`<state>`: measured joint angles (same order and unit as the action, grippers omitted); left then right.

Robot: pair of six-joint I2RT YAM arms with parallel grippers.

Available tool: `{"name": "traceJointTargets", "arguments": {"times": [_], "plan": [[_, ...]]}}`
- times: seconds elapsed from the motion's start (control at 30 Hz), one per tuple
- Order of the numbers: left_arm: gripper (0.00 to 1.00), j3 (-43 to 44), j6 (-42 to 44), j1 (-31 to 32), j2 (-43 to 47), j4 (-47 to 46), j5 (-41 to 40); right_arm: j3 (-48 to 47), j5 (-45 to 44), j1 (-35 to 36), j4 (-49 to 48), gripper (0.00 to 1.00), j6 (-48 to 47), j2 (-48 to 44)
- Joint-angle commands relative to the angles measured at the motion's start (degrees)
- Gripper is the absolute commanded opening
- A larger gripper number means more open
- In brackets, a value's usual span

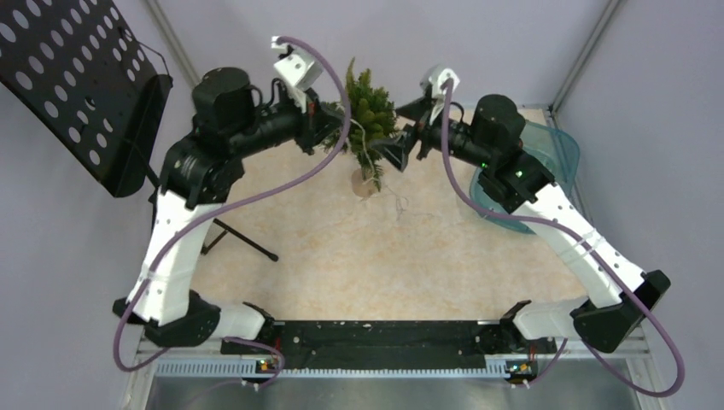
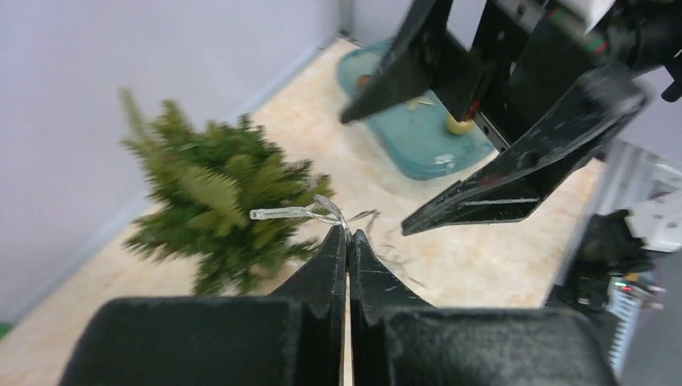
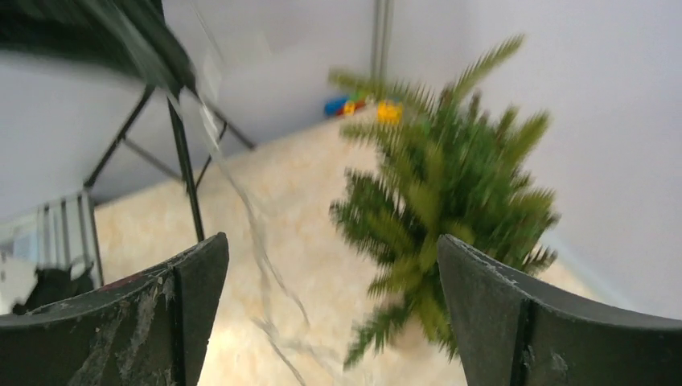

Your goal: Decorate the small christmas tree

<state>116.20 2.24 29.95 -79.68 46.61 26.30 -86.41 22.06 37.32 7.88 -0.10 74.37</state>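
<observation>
The small christmas tree (image 1: 369, 115) stands upright near the far edge of the table (image 1: 384, 265), between the 2 grippers. The left gripper (image 2: 348, 240) is pinched closed on a thin, clear light string (image 2: 293, 214) just beside the branches. The right gripper (image 3: 331, 261) is spread wide and holds nothing, facing the tree. A teal tray (image 1: 559, 145) lies to the right, and a black perforated stand (image 1: 81, 77) is on the left.

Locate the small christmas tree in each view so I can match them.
Top external: small christmas tree, upper centre.
Left wrist: left of centre, beyond the left hand gripping a light string.
Right wrist: right of centre, blurred, beyond the open right hand.
Shared landmark: the beige table.
</observation>
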Motion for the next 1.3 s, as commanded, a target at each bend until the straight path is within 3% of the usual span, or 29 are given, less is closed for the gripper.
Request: {"name": "traceJointTargets", "arguments": {"times": [0.0,0.13,0.3,0.4,0.6,0.8,0.97,1.27], "plan": [[0.00,2.1,11.1,0.0,8.2,4.1,-14.7,5.3,6.2,-2.1,6.7,0.99,-4.7,-2.6],[0.00,2.0,16.9,0.0,10.9,5.2,-25.2,9.6,10.7,-5.6,10.1,0.99,-7.8,-3.9],[0.00,2.0,21.7,0.1,13.2,4.9,-39.1,12.4,5.0,-7.8,17.7,0.99,-15.4,-2.4],[0.00,1.5,23.9,0.1,14.4,4.1,-43.4,15.9,5.7,-7.8,20.3,0.99,-21.7,-1.7],[0.00,-0.4,25.7,0.1,16.0,3.3,-46.4,24.5,16.8,-6.8,16.5,0.95,-26.0,-1.7],[0.00,-0.2,25.5,0.0,15.8,3.5,-46.1,29.6,8.0,-2.2,7.5,0.96,-31.1,-2.5],[0.00,0.6,26.6,0.1,15.9,3.3,-48.4,26.2,-2.7,-4.1,12.2,0.99,-36.2,-0.2],[0.00,2.5,27.4,0.1,16.1,4.2,-49.7,30.0,-5.2,-8.4,13.8,0.98,-39.8,3.4]]}}
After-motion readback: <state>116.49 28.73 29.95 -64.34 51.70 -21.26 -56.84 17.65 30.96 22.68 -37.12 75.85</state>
